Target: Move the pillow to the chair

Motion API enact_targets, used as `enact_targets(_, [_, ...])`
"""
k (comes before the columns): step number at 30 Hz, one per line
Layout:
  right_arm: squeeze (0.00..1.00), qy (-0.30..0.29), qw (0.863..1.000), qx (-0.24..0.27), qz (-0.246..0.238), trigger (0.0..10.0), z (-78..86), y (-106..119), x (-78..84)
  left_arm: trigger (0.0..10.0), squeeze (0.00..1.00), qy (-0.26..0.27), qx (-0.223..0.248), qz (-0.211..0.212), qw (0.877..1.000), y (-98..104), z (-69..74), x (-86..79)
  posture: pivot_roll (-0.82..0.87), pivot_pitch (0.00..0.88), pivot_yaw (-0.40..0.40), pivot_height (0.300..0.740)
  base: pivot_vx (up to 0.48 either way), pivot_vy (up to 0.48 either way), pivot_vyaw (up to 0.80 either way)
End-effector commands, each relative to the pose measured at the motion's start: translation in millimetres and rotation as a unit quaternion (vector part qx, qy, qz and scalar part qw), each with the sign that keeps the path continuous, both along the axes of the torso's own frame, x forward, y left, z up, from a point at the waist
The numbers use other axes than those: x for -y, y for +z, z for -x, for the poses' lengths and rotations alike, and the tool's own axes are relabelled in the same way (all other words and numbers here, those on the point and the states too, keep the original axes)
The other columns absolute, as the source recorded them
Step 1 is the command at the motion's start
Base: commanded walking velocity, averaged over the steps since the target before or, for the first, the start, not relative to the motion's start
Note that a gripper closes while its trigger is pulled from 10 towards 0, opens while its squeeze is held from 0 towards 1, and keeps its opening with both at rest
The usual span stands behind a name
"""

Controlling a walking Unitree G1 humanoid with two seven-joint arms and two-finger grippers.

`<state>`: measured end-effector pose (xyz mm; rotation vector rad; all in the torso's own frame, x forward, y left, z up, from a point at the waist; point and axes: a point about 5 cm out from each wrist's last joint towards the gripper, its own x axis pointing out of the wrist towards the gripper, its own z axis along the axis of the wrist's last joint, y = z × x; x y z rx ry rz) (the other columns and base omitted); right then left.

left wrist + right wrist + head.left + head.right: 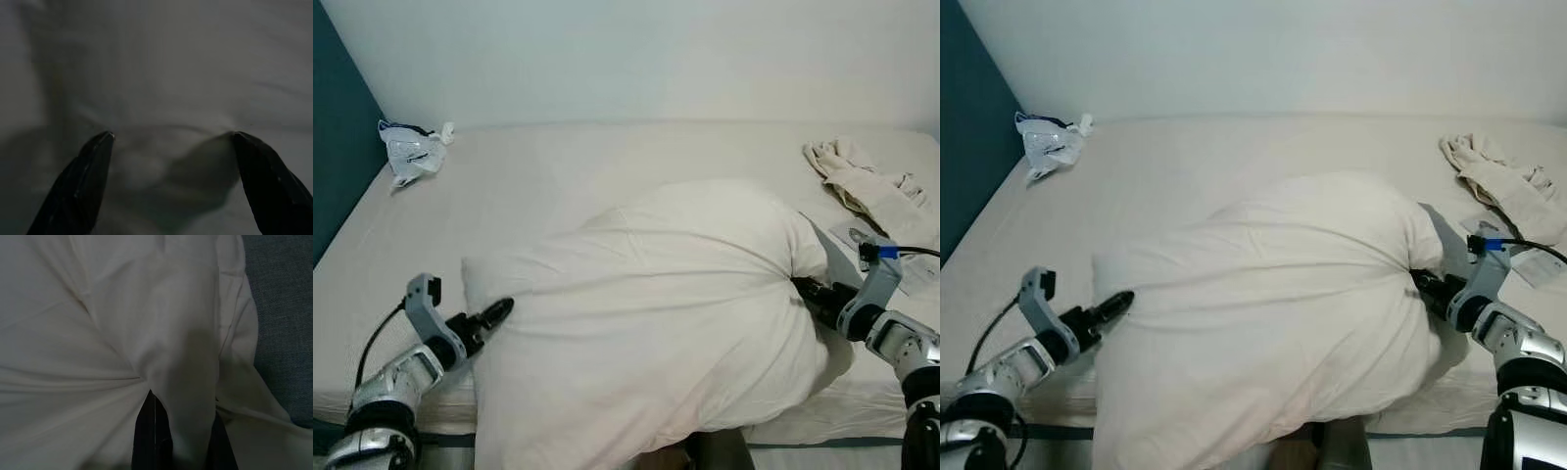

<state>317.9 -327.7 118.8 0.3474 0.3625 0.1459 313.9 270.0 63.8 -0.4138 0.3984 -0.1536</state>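
On the bed (558, 176), the left hand (499, 313), fingers spread, presses the pillow's (656, 313) left edge; the right hand (803, 289) pinches its right side.

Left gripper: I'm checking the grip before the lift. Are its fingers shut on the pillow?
No, the left gripper fingers stand apart, tips against the pillow.

Bed (558, 166), crumpled cloth (862, 181), white bag (411, 149)

text: none legible | paper sheets (862, 235) at bed's (558, 176) right edge: print too small | labels: none legible
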Motion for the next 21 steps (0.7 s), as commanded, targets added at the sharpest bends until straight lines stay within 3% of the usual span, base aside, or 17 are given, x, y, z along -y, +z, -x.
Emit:
enact_targets(1, [0.0,-0.023,1.0,-0.008,-0.005,0.0,4.3,-5,5.6,10.0,1.0,0.002,-0.069,-0.082,0.994,-20,11.9,-6.2,0.0,0.169,0.008,0.611,0.0,0.0,0.0])
enact_targets(4, [0.0,-0.023,1.0,-0.008,-0.005,0.0,4.7,-5,5.5,10.0,1.0,0.003,-0.088,-0.097,0.991,-24,14.1,-7.4,-0.01,0.168,0.01,0.611,0.0,0.0,0.0])
enact_targets(7, [0.0,-0.022,1.0,-0.01,-0.007,0.0,6.0,-7,5.5,10.0,1.0,-0.032,-0.108,-0.051,0.992,-29,17.8,1.3,-0.01,0.166,0.013,0.611,0.0,0.0,0.0])
enact_targets(8, [0.0,-0.022,1.0,-0.01,-0.008,0.0,6.3,-7,5.7,10.0,0.0,-0.052,-0.124,-0.032,0.99,-33,20.8,6.2,-0.01,0.165,0.014,0.611,0.0,0.0,0.0])
enact_targets(11, [0.0,-0.022,1.0,-0.011,-0.009,0.0,6.8,-7,5.8,10.0,0.0,-0.093,-0.147,0.003,0.985,-40,26.8,15.8,-0.01,0.165,0.014,0.611,0.0,0.0,0.0])
enact_targets(12, [0.0,-0.019,1.0,-0.012,-0.014,0.0,7.0,-8,4.6,10.0,0.0,-0.106,-0.158,0.039,0.981,-45,30.5,23.3,-0.01,0.161,0.015,0.611,0.0,0.0,0.0])
enact_targets(14, [0.0,-0.017,1.0,-0.012,-0.022,0.0,6.9,-9,3.0,10.0,0.0,-0.107,-0.16,0.092,0.977,-47,32.0,30.9,-0.01,0.161,0.015,0.611,0.0,0.0,0.0])
enact_targets(15, [0.0,-0.017,1.0,-0.012,-0.022,0.0,6.9,-9,3.0,10.0,0.0,-0.107,-0.16,0.092,0.977,-47,32.0,30.9,-0.01,0.161,0.015,0.611,0.0,0.0,0.0])
enact_targets(19, [0.0,-0.012,0.999,-0.011,-0.034,0.0,6.2,-11,-0.6,10.0,0.0,-0.096,-0.12,0.191,0.969,-42,28.3,43.9,-0.01,0.16,0.017,0.611,0.0,0.0,0.0])
enact_targets(20, [0.0,-0.005,0.999,-0.012,-0.04,0.0,6.1,-12,-3.3,10.0,0.0,-0.072,-0.093,0.241,0.963,-38,24.3,47.6,-0.01,0.161,0.016,0.611,0.0,0.0,0.0])
enact_targets(21, [0.0,-0.005,0.999,-0.012,-0.04,0.0,6.1,-12,-3.3,10.0,0.0,-0.072,-0.093,0.241,0.963,-38,24.3,47.6,-0.01,0.161,0.016,0.611,0.0,0.0,0.0])
